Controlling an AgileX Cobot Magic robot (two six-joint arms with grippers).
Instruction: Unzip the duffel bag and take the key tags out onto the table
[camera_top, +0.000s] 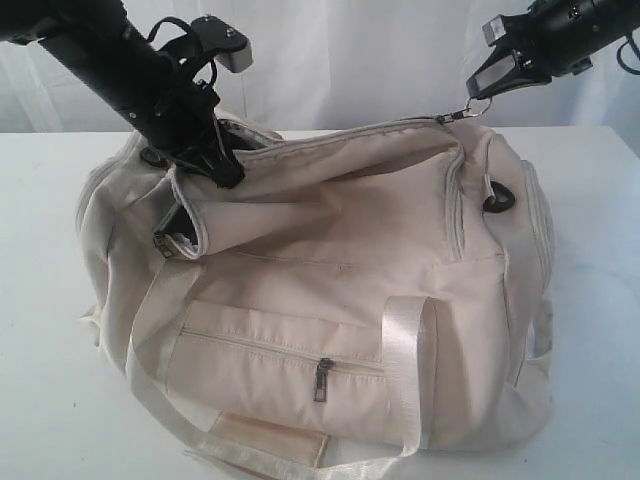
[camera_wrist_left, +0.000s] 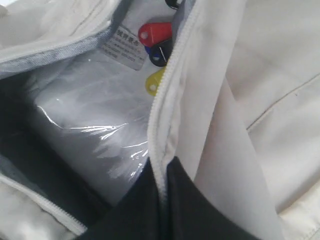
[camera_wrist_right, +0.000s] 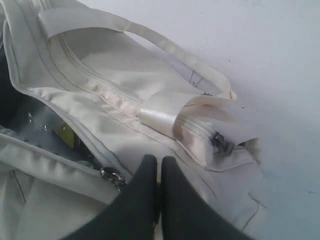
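Cream duffel bag (camera_top: 330, 300) on white table (camera_top: 50, 400)

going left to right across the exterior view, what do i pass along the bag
left claw pinching the bag rim → pocket zip pull → right handle strap → right claw on the ring pull

A white curtain (camera_top: 330, 60) hung in soft folds behind the far edge of the table (camera_top: 50, 420), filling the background. Crinkled clear plastic (camera_wrist_left: 95, 135) over something pale lay inside the duffel bag (camera_top: 400, 250), catching the light. A small white printed label (camera_wrist_left: 125, 47) sat just beside it against the lining.
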